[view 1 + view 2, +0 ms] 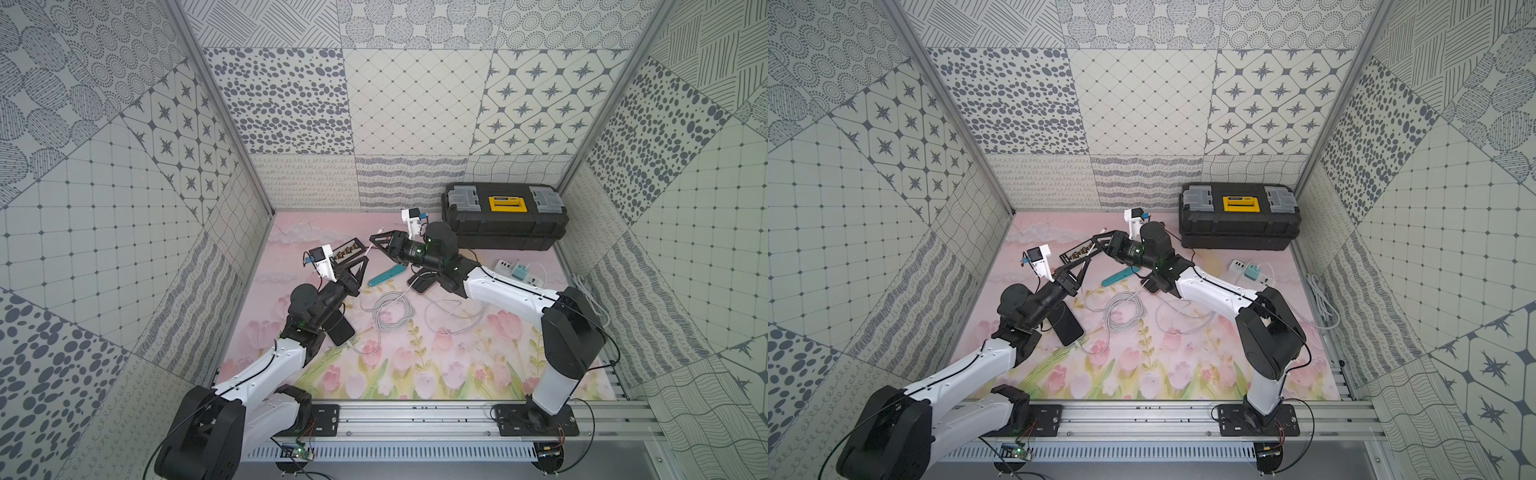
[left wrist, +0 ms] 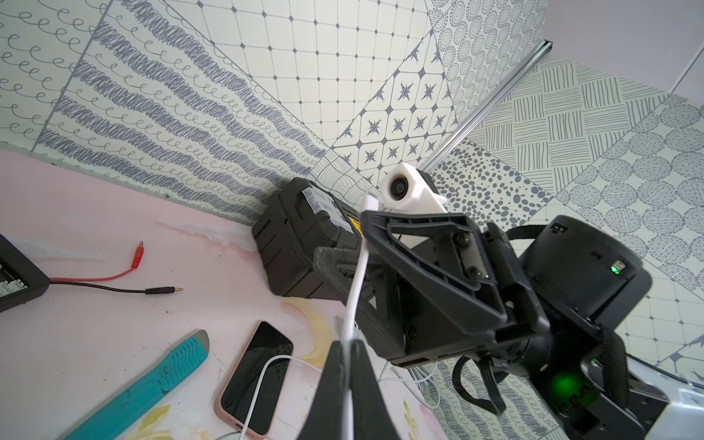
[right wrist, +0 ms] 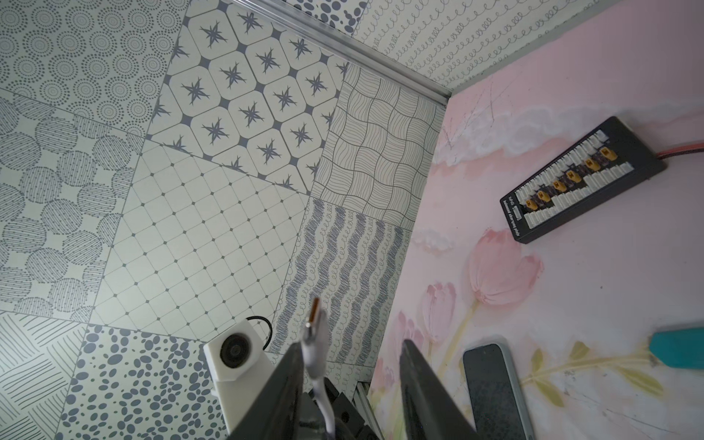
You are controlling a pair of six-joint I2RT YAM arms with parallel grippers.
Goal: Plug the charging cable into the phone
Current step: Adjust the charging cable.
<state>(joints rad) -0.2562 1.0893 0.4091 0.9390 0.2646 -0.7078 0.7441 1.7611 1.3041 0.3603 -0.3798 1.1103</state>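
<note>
The left gripper [image 2: 346, 348] is clenched on the white charging cable [image 2: 358, 274], held above the floral mat [image 1: 457, 365] at about 11 o'clock from its centre. The cable runs up to the right gripper [image 3: 350, 344], whose 2 fingers stand apart. The USB-C plug [image 3: 315, 309] leans against 1 finger [image 3: 285, 381] only, not pinched. A pink-cased phone [image 2: 255, 381] lies flat, screen up, near 12 o'clock under the right arm, with a white lead [image 2: 263, 377] crossing its screen. Another phone, black [image 1: 341, 328], lies at 9 o'clock, partly beneath the left arm.
</note>
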